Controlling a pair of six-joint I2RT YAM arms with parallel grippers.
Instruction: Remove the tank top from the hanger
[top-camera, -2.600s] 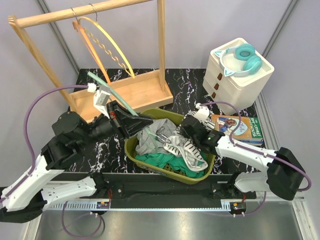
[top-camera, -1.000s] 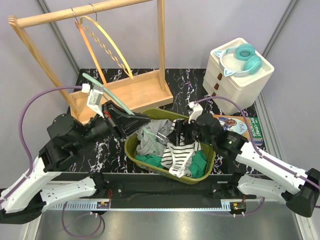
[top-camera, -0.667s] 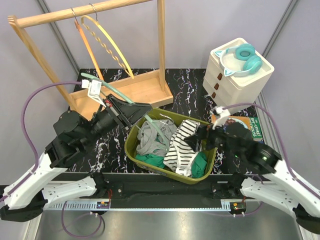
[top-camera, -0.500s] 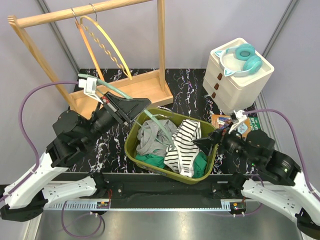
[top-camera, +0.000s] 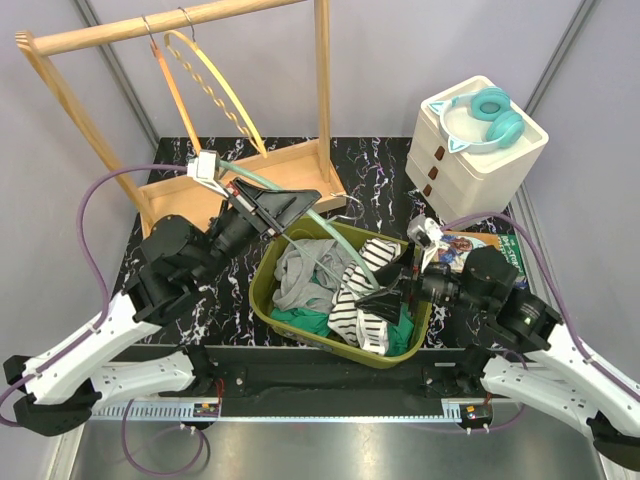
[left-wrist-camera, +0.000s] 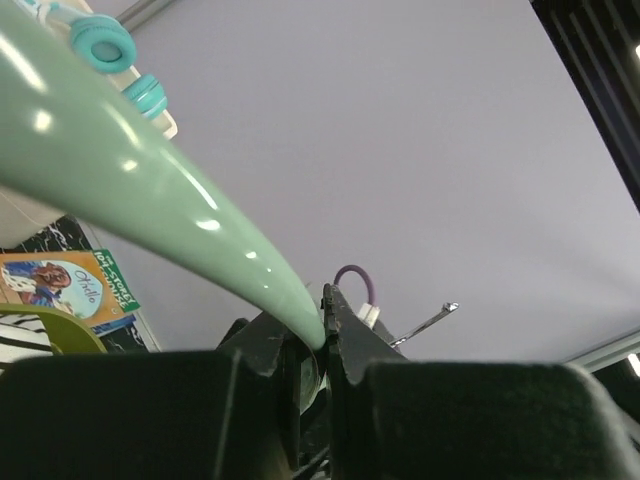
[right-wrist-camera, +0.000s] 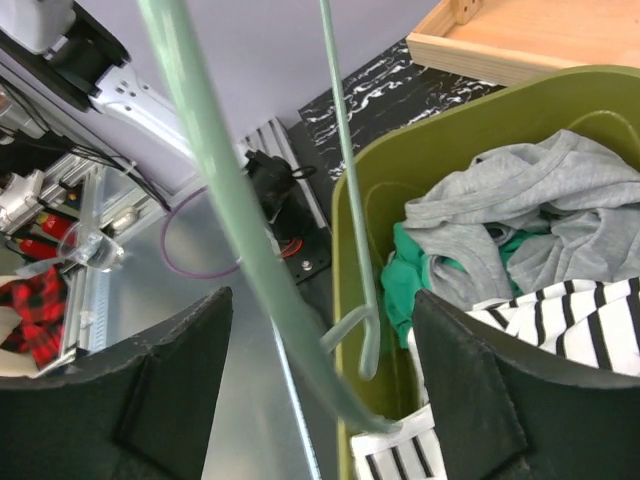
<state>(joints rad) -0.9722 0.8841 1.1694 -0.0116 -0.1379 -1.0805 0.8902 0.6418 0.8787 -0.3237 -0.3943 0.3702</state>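
Note:
My left gripper (top-camera: 296, 204) is shut on a mint green hanger (top-camera: 340, 240), which slants down from the wooden tray towards the olive basket (top-camera: 262, 300). In the left wrist view the jaws (left-wrist-camera: 322, 345) pinch the hanger's bar (left-wrist-camera: 120, 170). The black-and-white striped tank top (top-camera: 362, 305) lies in the basket, and the hanger's low end hangs in the air above it. My right gripper (top-camera: 385, 281) is open above the top. In the right wrist view its jaws (right-wrist-camera: 320, 400) straddle the hanger (right-wrist-camera: 215, 190) without holding it, with the striped cloth (right-wrist-camera: 565, 320) below.
The basket also holds a grey garment (top-camera: 300, 270) and a green one (top-camera: 305, 320). A wooden rack (top-camera: 180, 25) with two hangers stands at the back left on its tray (top-camera: 285, 180). A white drawer box with teal headphones (top-camera: 485, 115) and a book (top-camera: 480, 250) are at the right.
My right gripper rose above the striped top and opened wider. My left gripper lifted the hanger up and to the right.

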